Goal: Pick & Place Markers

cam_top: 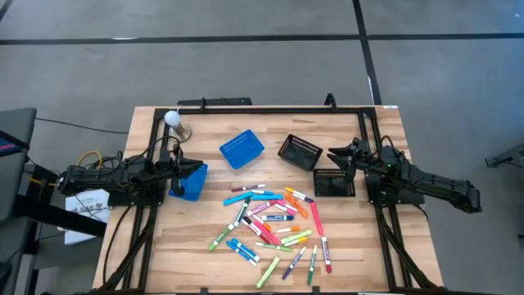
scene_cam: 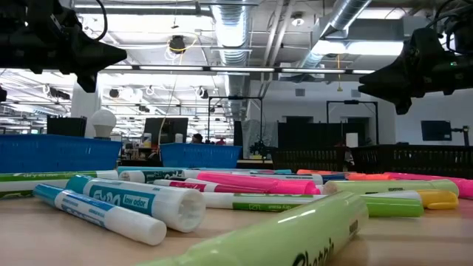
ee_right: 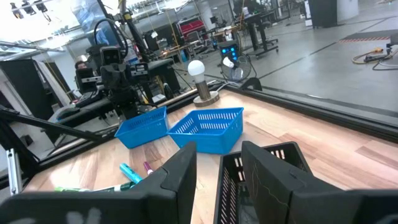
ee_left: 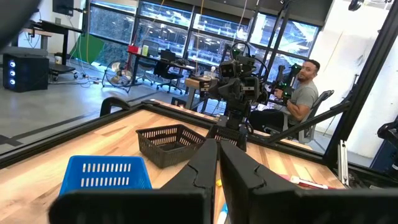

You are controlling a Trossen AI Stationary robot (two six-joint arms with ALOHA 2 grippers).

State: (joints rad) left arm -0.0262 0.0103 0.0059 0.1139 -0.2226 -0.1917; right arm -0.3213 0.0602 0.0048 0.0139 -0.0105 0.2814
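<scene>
High view: the markers (cam_top: pixel 274 223) lie scattered loose across the front middle of the wooden table (cam_top: pixel 360 262), a jumble of pink, green, blue, orange and white pens, none of them in any basket. The left gripper (cam_top: pixel 182 166) sits at the table's left side, above a blue basket (cam_top: pixel 190 182); in its wrist view its 2 fingers (ee_left: pixel 202 168) are pressed together with nothing between them. The right gripper (cam_top: pixel 337 156) hangs at the right side, over the nearer of 2 black mesh baskets (cam_top: pixel 334 183); its fingers (ee_right: pixel 180 175) stand apart, holding nothing. A second blue basket (cam_top: pixel 241 149) and the other mesh basket (cam_top: pixel 299 152) rest behind the markers near the table's middle. A white bulb-shaped object (cam_top: pixel 173 120) stands at the back left.
</scene>
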